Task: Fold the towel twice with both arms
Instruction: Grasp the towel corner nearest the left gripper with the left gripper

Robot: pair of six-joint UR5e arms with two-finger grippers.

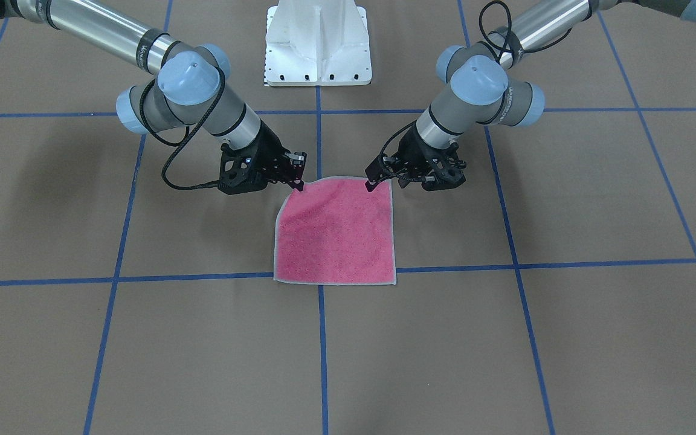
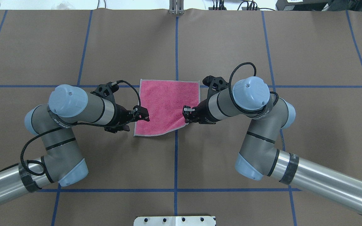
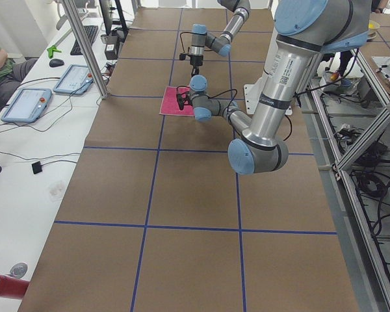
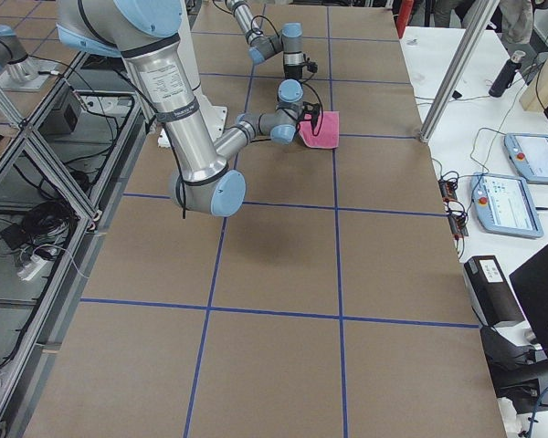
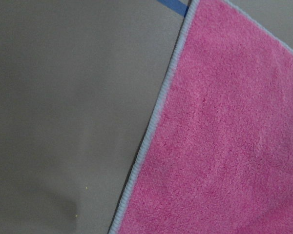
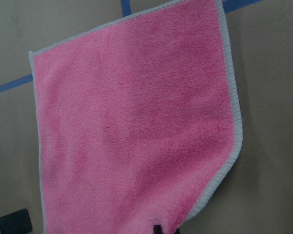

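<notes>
While towel [image 2: 165, 106] lies pink face up on desk [image 2: 231, 47], right hand [image 2: 186, 116] clamped on raised robot-side corner; left hand [image 2: 144, 114] at other robot-side corner, grip not discernible

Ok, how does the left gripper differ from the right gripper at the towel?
At the right gripper the towel corner is lifted and pulled inward, apparently pinched; by the left gripper the corner lies flat on the table, and whether it grips is unclear. The right gripper's wrist view shows a dark fingertip at the cloth; the left gripper's shows none. Both sit low at the towel's robot-side edge.
</notes>
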